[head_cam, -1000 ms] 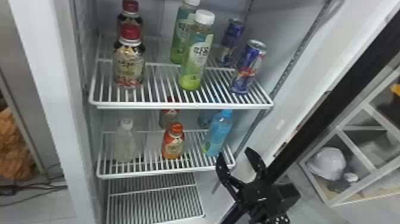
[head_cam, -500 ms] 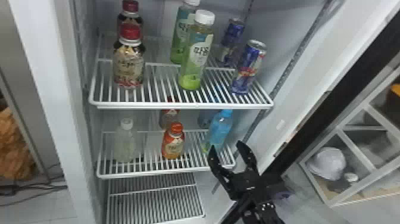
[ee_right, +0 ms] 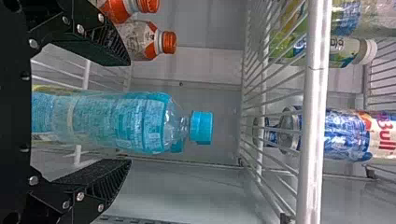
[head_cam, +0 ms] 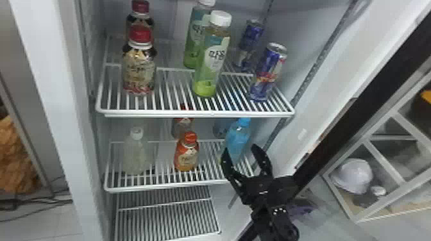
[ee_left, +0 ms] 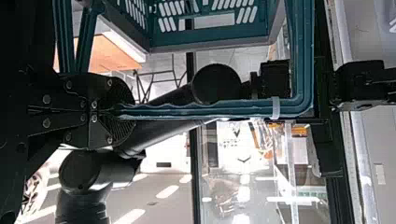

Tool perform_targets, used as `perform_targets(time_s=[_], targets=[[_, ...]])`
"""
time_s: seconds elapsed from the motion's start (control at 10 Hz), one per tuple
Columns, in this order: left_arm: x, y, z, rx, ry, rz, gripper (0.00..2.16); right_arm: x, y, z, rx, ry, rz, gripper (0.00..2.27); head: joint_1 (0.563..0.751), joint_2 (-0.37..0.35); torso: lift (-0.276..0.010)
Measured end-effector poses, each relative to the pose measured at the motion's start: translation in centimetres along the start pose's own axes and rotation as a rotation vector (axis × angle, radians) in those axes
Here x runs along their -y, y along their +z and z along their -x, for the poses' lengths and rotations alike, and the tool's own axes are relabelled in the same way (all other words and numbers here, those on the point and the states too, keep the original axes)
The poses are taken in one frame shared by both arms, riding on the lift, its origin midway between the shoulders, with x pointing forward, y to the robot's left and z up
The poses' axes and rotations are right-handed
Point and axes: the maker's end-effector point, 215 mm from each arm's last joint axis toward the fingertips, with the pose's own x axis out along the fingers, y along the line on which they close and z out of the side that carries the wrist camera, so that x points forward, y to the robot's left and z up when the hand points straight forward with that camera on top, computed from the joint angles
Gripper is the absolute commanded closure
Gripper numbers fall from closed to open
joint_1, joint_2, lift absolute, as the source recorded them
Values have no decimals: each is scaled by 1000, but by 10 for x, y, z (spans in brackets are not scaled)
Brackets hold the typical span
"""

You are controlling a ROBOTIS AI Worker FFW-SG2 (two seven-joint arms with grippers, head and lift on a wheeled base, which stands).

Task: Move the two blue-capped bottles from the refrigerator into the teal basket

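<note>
Grippers first: our left (ee_left: 111, 111) clamps the teal basket (ee_left: 210, 43); our right (head_cam: 240, 149), nearer the middle shelf (head_cam: 166, 186), stands open, the front blue-capped bottle (ee_right: 112, 123) just ahead, lined up between its fingers, long axis upright, blue cap (ee_right: 201, 127) topmost.

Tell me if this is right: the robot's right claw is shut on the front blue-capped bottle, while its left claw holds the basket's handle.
No: the right wrist view shows the right claw open, with gaps beside the front bottle. The left claw does hold the basket's handle.
</note>
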Motion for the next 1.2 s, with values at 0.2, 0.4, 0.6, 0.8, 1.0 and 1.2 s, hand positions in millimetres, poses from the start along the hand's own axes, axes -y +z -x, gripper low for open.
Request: perform_targets(time_s=[0.2,0.4,0.6,0.8,1.0,1.2], targets=[[2,-1,-1,-3,-9,4,1193,3,0,-6,8,-13,10,292,695,-350,-136],[2,-2,-1,-6,-9,5,1193,6,-4,-13,4,-18,18,292,695,-350,-136],[2,-2,-1,-7,-12,7,1193,6,-5,-25,6,-17,22,292,695,-350,-136],[2,-4,-1,-12,-13,8,1193,8,-5,-36,10,-18,20,292,695,-350,-136],[2,-5,-1,-15,-12,9,1193,12,-4,-46,13,-25,17,298,695,-350,-136],[2,-5,-2,-15,-13,11,1193,12,-4,-58,15,-23,9,383,695,-350,-136]])
